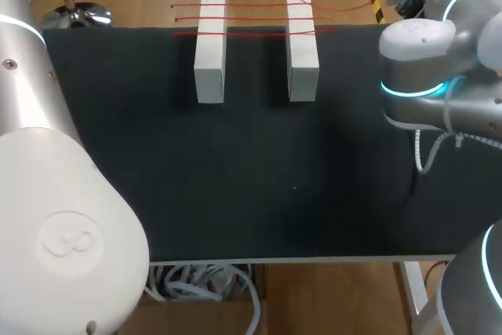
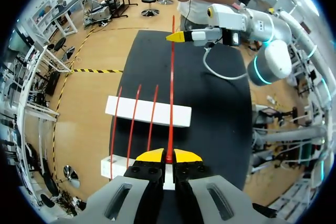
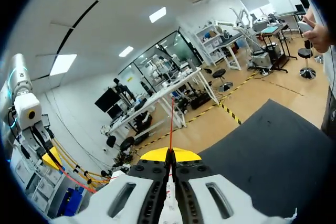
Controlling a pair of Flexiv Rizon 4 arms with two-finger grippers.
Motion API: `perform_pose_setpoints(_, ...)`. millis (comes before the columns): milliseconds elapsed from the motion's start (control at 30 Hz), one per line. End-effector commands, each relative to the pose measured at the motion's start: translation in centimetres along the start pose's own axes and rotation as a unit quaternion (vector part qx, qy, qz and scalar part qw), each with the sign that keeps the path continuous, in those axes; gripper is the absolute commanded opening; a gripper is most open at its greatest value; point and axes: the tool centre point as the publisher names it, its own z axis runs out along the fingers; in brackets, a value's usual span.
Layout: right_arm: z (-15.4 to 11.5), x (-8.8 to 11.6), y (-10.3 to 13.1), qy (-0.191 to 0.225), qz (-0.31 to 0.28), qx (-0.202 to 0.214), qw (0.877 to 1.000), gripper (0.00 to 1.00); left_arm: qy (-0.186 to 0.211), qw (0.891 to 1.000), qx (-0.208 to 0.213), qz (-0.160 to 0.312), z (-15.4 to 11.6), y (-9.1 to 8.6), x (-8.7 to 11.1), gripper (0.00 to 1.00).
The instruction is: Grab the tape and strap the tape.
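Thin red tape hangs slack over the white blocks, left claw and right claw each pinching an end. Likely light, limp, stretchy; grip near ends.

Left gripper and right gripper both pinched closed, well apart.

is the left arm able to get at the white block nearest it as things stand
Probably yes: the left gripper, shut on the red tape, has that block just under it, nothing between.
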Motion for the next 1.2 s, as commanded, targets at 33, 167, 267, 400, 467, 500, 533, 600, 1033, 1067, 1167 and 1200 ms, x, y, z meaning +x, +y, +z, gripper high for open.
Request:
perform_pose_setpoints(33,-0.1,0.3,0.3,-0.065,0.000,0.006,0.998,0.00,0.001,1.000,-0.004,-0.001,-0.1,-0.2,-0.1,0.00)
perform_pose_setpoints(167,-0.1,0.3,0.3,-0.065,0.000,0.006,0.998,0.00,0.001,1.000,-0.004,-0.001,-0.1,-0.2,-0.1,0.00)
perform_pose_setpoints(267,-0.1,0.3,0.3,-0.065,0.000,0.006,0.998,0.00,0.001,1.000,-0.004,-0.001,-0.1,-0.2,-0.1,0.00)
perform_pose_setpoints(400,0.3,0.9,0.6,-0.068,-0.097,-0.007,0.993,0.00,0.001,1.000,-0.004,-0.001,-0.1,-0.2,-0.1,0.00)
perform_pose_setpoints(467,0.6,1.6,0.8,-0.055,-0.183,-0.011,0.982,0.00,0.001,1.000,-0.004,-0.001,-0.1,-0.2,-0.1,0.00)
perform_pose_setpoints(500,0.7,1.9,0.8,-0.074,-0.186,-0.021,0.980,0.00,0.001,1.000,-0.004,-0.001,-0.1,-0.2,-0.1,0.00)
perform_pose_setpoints(533,0.8,2.1,1.0,-0.069,-0.194,-0.017,0.978,0.00,0.001,1.000,-0.004,-0.001,-0.1,-0.2,-0.1,0.00)
perform_pose_setpoints(600,1.2,2.3,1.1,-0.065,-0.241,-0.020,0.968,0.00,0.001,1.000,-0.004,-0.001,-0.1,-0.2,-0.1,0.00)
perform_pose_setpoints(1033,1.3,3.5,2.0,0.020,-0.508,-0.048,0.860,0.00,0.001,1.000,-0.004,-0.001,-0.1,-0.2,-0.1,0.00)
perform_pose_setpoints(1067,1.2,3.5,1.9,0.024,-0.510,-0.045,0.858,0.00,0.001,1.000,-0.004,-0.001,-0.1,-0.2,-0.1,0.00)
perform_pose_setpoints(1167,1.2,3.5,1.7,0.028,-0.491,-0.032,0.870,0.00,0.001,1.000,-0.004,-0.001,-0.1,-0.2,-0.1,0.00)
perform_pose_setpoints(1200,1.2,3.5,1.7,0.028,-0.491,-0.032,0.870,0.00,0.001,1.000,-0.004,-0.001,-0.1,-0.2,-0.1,0.00)
